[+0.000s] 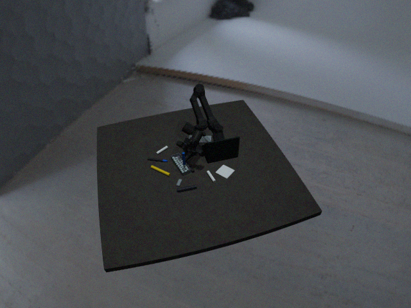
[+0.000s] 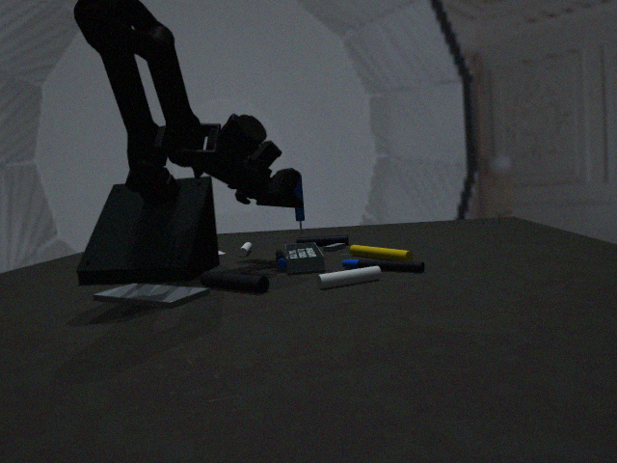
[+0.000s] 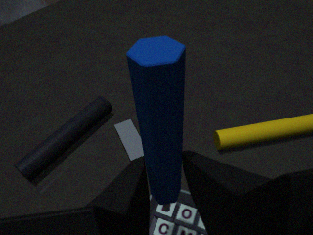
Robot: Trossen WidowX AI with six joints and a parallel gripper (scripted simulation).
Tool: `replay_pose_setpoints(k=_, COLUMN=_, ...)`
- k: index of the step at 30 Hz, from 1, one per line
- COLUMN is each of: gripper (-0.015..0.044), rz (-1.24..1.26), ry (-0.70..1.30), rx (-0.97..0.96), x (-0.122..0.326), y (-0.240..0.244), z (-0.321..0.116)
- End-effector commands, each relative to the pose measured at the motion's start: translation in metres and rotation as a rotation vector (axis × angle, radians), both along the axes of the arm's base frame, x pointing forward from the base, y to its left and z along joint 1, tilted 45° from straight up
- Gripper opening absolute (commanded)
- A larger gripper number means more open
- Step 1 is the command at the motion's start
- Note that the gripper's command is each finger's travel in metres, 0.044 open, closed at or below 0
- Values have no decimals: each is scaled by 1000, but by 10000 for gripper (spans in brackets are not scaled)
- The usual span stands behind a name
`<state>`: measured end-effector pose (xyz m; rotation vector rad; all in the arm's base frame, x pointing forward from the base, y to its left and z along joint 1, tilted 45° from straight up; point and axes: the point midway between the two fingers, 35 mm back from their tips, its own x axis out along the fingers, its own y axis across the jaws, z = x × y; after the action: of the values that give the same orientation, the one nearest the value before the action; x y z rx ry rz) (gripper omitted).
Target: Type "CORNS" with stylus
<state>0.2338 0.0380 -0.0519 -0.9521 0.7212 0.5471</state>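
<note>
My gripper (image 1: 185,159) (image 2: 300,200) (image 3: 163,163) is shut on the blue stylus (image 1: 183,155) (image 2: 299,213) (image 3: 158,113). The stylus stands nearly upright, its thin tip pointing down with a visible gap above the keyboard (image 1: 177,160) (image 2: 305,265) (image 3: 187,213) in the exterior view. In the wrist view the stylus and dark fingers cover much of the keyboard. Keys O and C show near the stylus's lower end; the tip itself is hidden there, so I cannot tell which key lies under it.
A yellow stick (image 1: 160,170) (image 2: 381,252) (image 3: 266,132), a black-and-blue pen (image 1: 155,160) (image 2: 393,265) and a white stick (image 1: 162,149) (image 2: 350,277) lie beside the keyboard. A black stick (image 1: 186,188) (image 3: 64,139) and small grey block (image 1: 179,182) (image 3: 129,139) lie past its end. The arm's wedge base (image 2: 149,239) stands nearby.
</note>
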Motion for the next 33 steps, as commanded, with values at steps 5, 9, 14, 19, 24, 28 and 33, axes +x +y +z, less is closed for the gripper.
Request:
replay_pose_setpoints(k=5, gripper=0, rz=4, ry=10, rx=-3, x=-4, y=-10, z=-11)
replay_pose_setpoints(k=9, gripper=0, rz=4, ry=10, rx=-3, x=-4, y=-10, z=-11)
replay_pose_setpoints(k=14, gripper=0, rz=4, ry=10, rx=-3, x=-4, y=-10, z=-11)
replay_pose_setpoints(k=19, gripper=0, rz=4, ry=10, rx=-3, x=-4, y=-10, z=-11)
replay_pose_setpoints(k=24, gripper=0, rz=4, ry=10, rx=-3, x=-4, y=-10, z=-11)
replay_pose_setpoints(k=28, gripper=81, rz=4, ry=11, rx=-3, x=-3, y=-9, z=-12)
replay_pose_setpoints(k=33, gripper=81, rz=4, ry=12, rx=-3, x=-3, y=-9, z=-13)
